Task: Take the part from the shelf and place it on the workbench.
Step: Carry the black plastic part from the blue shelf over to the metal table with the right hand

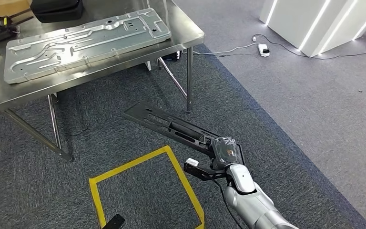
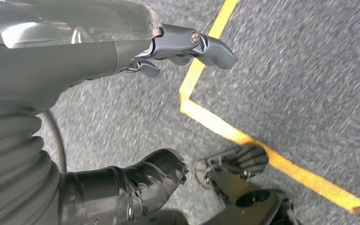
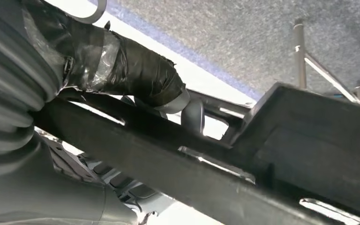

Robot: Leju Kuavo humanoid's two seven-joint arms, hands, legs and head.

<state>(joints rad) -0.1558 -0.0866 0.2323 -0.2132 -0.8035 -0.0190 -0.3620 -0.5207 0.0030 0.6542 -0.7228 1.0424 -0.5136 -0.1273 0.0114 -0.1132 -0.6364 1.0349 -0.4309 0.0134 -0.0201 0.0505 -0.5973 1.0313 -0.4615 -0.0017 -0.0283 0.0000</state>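
Right hand [image 1: 225,151] grips the black part [image 1: 167,124] over carpet, short of the workbench [image 1: 190,36] edge.

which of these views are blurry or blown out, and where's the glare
Head view: sharp, with soft glare on the workbench and bright light strips top right. Left wrist view: carpet smeared by motion blur, a highlight on the left hand. Right wrist view: the black part is dark and soft, with blown-out white behind it.

A smooth silver right arm [image 1: 252,198] ends in a dark right hand [image 1: 226,149]. The left hand [image 2: 122,70] has a grey ribbed cover, a tape-wrapped thumb [image 2: 136,185] and a visible screw.
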